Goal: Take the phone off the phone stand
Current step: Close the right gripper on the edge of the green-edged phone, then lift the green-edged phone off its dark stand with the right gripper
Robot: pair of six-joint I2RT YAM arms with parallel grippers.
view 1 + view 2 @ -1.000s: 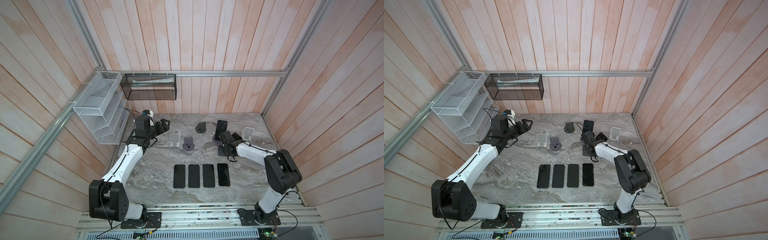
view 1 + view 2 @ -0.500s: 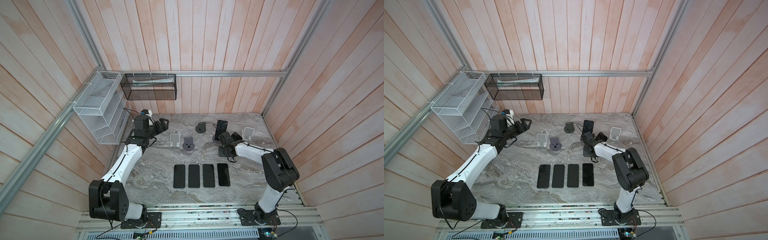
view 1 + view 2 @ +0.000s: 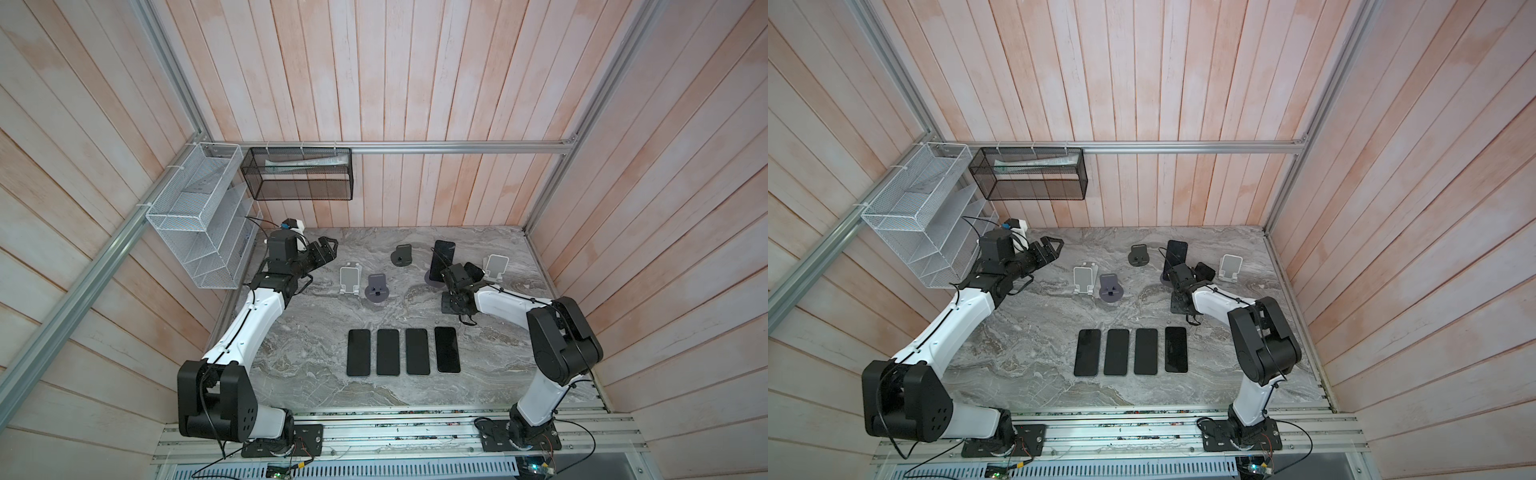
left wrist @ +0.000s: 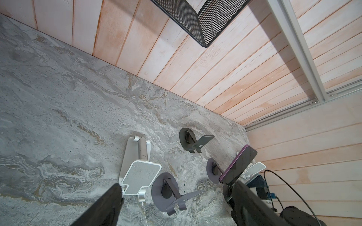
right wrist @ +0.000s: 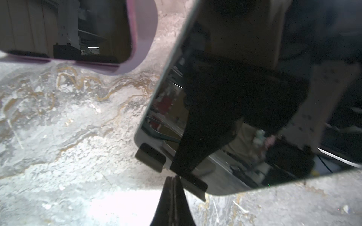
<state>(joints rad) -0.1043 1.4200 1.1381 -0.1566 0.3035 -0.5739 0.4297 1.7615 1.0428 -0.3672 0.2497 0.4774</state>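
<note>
A dark-screened phone point(image 5: 293, 58) with a grey rim leans on a phone stand whose two dark lips point(image 5: 150, 156) hold its lower edge. My right gripper point(image 5: 173, 181) is shut and empty, its tips right at that lower edge between the lips. In both top views the right gripper point(image 3: 453, 291) point(image 3: 1179, 291) hangs over this stand, hiding most of it. Behind it a purple-edged phone point(image 3: 442, 257) point(image 4: 239, 164) stands on a round stand point(image 4: 212, 170). My left gripper point(image 3: 326, 247) point(image 4: 176, 185) is open and empty at the back left, above the table.
Empty stands stand along the back: a white one point(image 3: 350, 279), a round grey-purple one point(image 3: 376, 289), a dark round one point(image 3: 402, 254), and a white one point(image 3: 496, 266) at the right. Several dark phones point(image 3: 403, 351) lie flat in a row at the front. Wire baskets point(image 3: 199, 216) hang on the left wall.
Almost nothing: the right arm's elbow has wavered slightly while its shut gripper stays at the stand. The left gripper stays open in nearly the same place.
</note>
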